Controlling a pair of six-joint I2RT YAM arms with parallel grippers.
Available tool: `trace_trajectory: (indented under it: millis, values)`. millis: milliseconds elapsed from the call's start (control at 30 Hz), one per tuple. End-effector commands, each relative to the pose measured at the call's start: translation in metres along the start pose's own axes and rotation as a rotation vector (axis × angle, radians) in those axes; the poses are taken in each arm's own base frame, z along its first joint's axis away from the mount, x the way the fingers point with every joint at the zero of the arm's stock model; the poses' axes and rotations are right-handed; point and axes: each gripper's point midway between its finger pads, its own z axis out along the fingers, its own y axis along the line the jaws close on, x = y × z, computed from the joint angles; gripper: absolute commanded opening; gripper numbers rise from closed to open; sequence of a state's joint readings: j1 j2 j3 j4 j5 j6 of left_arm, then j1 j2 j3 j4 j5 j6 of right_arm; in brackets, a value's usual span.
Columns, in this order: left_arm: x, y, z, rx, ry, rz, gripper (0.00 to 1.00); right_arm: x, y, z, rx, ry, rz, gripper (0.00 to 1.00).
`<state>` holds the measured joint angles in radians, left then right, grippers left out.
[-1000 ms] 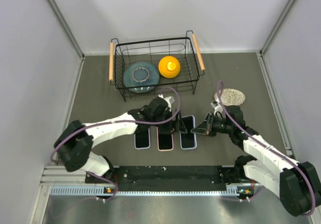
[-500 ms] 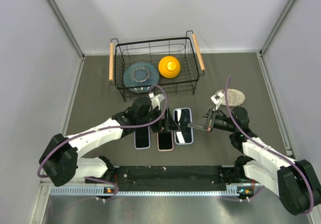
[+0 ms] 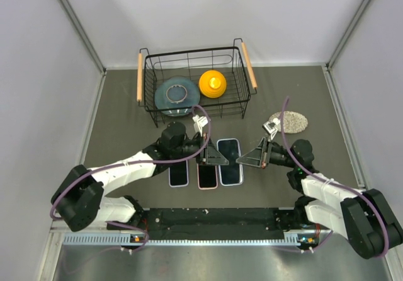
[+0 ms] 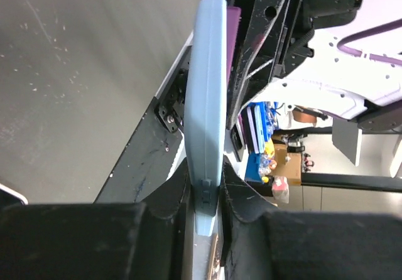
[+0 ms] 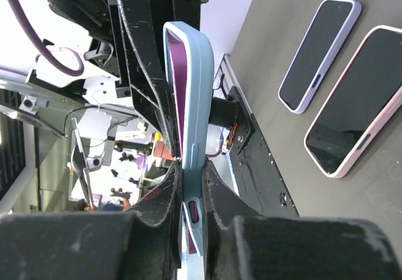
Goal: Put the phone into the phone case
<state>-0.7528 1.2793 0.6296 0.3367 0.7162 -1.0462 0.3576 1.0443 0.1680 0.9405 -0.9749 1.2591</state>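
Left end effector (image 4: 205,189) and right end effector (image 5: 190,192) both clamped on the blue phone case (image 4: 207,104), mid-frame, phone (image 3: 230,158) inside it. Since 0.5 s ago the right one edged left; case barely shifted.

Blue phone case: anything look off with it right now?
Yes: the purple phone seems to stand proud of the blue phone case in a wedge, more at one end, so it looks not fully seated.

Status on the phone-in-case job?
Left gripper, right gripper both shut on light blue phone case, screen-up between them. Purple phone inside it. Lavender-cased phone, pink-cased phone lie flat, clear.
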Motion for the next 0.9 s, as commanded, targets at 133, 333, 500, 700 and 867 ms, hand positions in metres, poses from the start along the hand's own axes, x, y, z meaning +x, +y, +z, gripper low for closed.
trace_trajectory:
  millis: [133, 333, 500, 700, 867]
  values:
    - [-0.012, -0.023, -0.001, 0.114, -0.023, 0.045, 0.0, 0.007, 0.011, -0.001, -0.039, 0.073, -0.135, 0.43]
    - [-0.025, -0.029, -0.005, 0.115, -0.062, 0.07, 0.0, 0.027, 0.002, -0.01, -0.03, 0.111, -0.132, 0.61]
    - [-0.03, -0.031, -0.003, 0.121, -0.068, 0.085, 0.0, 0.034, -0.001, -0.014, -0.036, 0.115, -0.123, 0.62]
    - [-0.035, -0.031, 0.003, 0.138, -0.069, 0.079, 0.0, 0.035, -0.002, -0.014, -0.036, 0.12, -0.119, 0.61]
    - [-0.04, -0.015, 0.01, 0.065, -0.084, 0.098, 0.0, 0.033, 0.003, -0.013, -0.046, 0.121, -0.115, 0.43]
